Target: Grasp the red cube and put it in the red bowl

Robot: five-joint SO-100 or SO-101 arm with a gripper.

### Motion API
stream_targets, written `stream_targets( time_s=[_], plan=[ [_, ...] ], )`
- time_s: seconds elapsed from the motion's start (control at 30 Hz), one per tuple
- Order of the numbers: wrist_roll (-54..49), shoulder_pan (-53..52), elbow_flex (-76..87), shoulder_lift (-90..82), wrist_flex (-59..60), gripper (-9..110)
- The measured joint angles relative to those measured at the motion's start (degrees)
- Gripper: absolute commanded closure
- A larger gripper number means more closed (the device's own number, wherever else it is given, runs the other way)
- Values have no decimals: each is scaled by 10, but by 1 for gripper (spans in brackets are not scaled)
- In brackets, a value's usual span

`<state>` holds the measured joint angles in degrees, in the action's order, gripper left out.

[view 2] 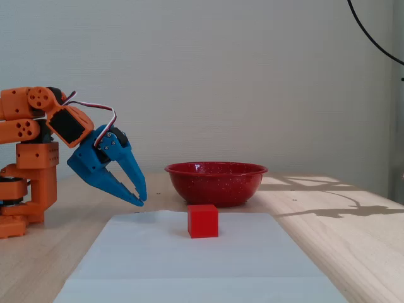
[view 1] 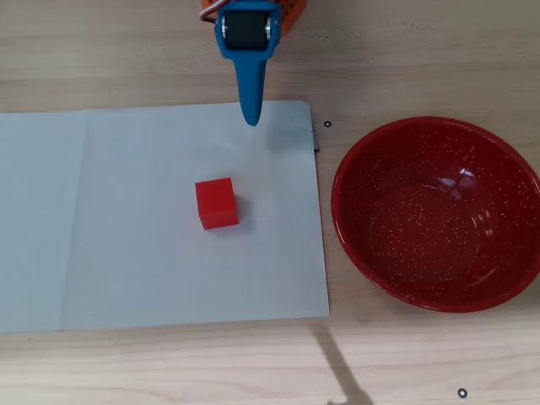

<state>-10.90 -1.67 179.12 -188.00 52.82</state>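
Risks, judged from this layout: the red cube (view 1: 216,203) sits almost straight on the grey paper sheet (view 1: 126,253), its faces roughly square to the line of the jaws. If the jaws come down turned out of line, they could catch an edge and twist or push the cube aside instead of seating on flat faces. The sheet lies loose on the worktop (view 1: 422,59); a low sweep of the fingertips could drag or wrinkle it and shift the cube. The jaws look too narrow to straddle the cube as they stand, so descending before opening wider would knock it. Later, carrying low toward the red bowl (view 1: 437,213) risks clipping its raised rim.

Pose: the arm (view 2: 31,158) is folded back at the left of the fixed view, wrist pitched down and forward. The gripper (view 2: 140,197) hovers above the far edge of the sheet, tips close together, nearly closed, holding nothing. In the overhead view it points straight down the frame, offset slightly right of the cube.

Cube: on the sheet, well apart from the gripper, and left of the bowl in the overhead view. The bowl is empty.
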Motion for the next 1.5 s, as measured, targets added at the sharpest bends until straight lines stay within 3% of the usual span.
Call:
stream_targets(
  time_s=[0.23, 0.5, 1.1, 1.5],
  plan=[
    [32, -2, 0, 5, 0, 101],
    [103, 22, -63, 127, 9, 101],
    [156, 74, -471, 453, 187, 101],
    [193, 89, -691, 683, 261, 94]
  ],
)
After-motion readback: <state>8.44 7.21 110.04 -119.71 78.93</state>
